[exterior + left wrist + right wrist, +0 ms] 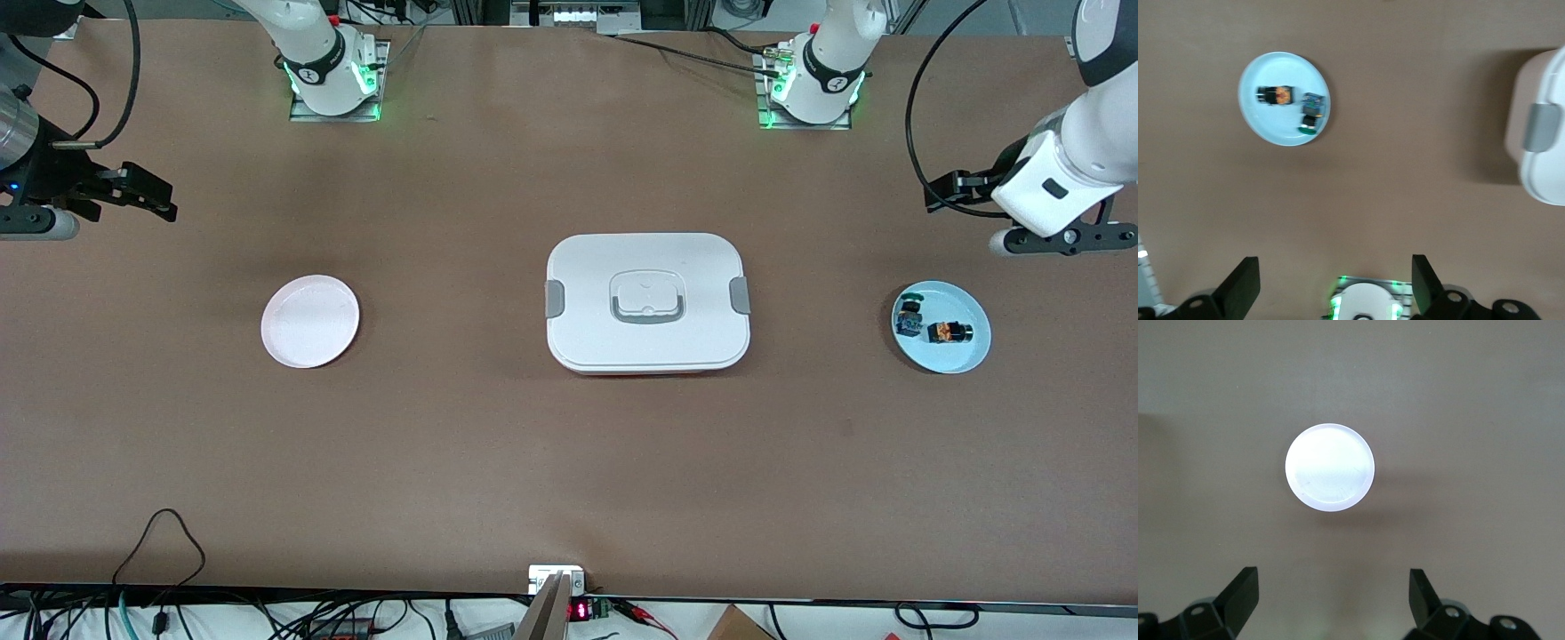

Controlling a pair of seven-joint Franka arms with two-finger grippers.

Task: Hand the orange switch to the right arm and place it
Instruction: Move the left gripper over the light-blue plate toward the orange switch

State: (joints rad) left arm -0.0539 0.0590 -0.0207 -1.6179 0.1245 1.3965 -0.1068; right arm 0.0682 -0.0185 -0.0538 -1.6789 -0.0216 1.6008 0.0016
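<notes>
On blue plate (965,360): orange switch (949,332); left claw (1336,283) partly cropped

**A robot laboratory bench**

The place was a robotics laboratory, not a home or a kitchen. Two white arm bases (333,67) were bolted on metal plates at one edge of a wide brown table (569,462), and green lights glowed around each base. Black cables (160,533) lay along the table edge nearest to the front camera, together with a small board showing red digits (580,611). Aluminium frame parts (578,13) and more wires stood above the bases. On the table only a few test things were set out with order: a white lidded box (647,302), a pink plate (310,321) and a blue plate (941,326).
</notes>
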